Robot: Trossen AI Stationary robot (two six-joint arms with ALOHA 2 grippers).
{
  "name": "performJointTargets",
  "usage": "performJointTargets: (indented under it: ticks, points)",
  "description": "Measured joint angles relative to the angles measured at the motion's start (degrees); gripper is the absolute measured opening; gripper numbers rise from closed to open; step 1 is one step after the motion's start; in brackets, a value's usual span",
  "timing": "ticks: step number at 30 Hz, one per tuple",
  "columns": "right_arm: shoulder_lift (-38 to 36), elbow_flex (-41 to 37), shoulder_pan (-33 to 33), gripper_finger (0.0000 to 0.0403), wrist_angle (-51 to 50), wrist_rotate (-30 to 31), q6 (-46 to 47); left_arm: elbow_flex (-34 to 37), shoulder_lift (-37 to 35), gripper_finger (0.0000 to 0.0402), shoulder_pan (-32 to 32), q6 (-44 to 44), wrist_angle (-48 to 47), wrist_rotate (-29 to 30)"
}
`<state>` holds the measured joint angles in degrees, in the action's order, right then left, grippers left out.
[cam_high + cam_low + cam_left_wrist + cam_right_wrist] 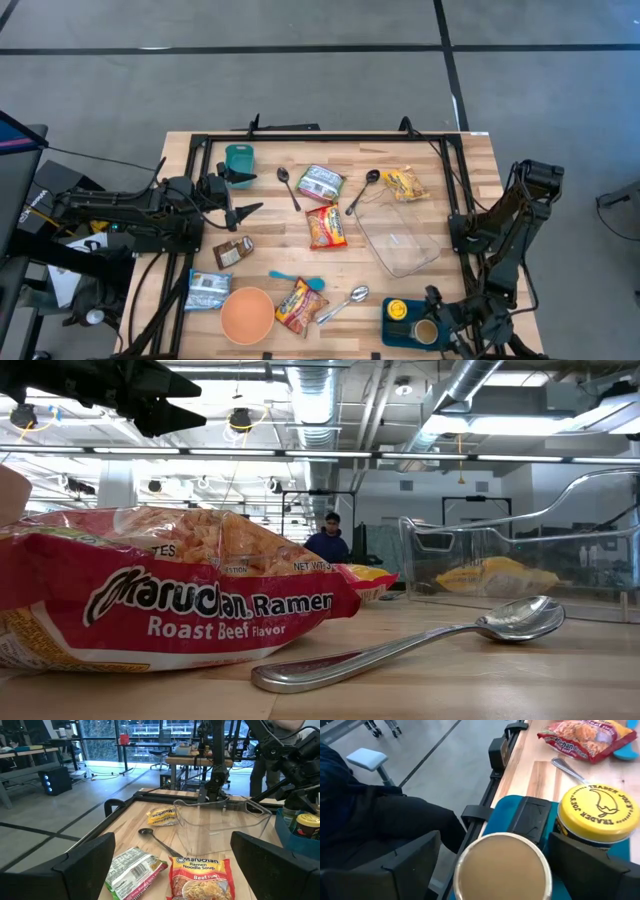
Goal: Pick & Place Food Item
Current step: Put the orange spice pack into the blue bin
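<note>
Ramen packs lie scattered on the table (460, 190): one (327, 227) mid-table beside the clear tub (400, 238), another (300, 305) near the front edge by the orange bowl (246, 314). The left gripper (245, 193) hovers near the teal cup (239, 158), fingers spread wide and empty. The right gripper (490, 865), fingers also wide, sits over a tan lid (502, 867) in the blue tray (392, 325), beside a yellow-lidded jar (597, 812).

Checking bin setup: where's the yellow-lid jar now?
High view: yellow-lid jar sits in the blue bin at the table's near right edge, beside the tan-lid can, under the right gripper.
</note>
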<state>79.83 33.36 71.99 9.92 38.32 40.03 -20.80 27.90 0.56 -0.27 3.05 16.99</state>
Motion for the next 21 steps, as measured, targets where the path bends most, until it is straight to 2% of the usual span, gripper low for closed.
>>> performJointTargets:
  ticks: [14,21]
  points:
    - [-3.8,0.0,0.0,0.0361,-2.7,2.3,-0.2,0.0,0.0,0.0392,0.0,0.0,0.0,-0.1]
    - [-7.1,0.1,0.0,0.0361,-3.1,3.6,-4.3,0.0,0.0,0.0392,0.0,0.0,0.0,-0.3]
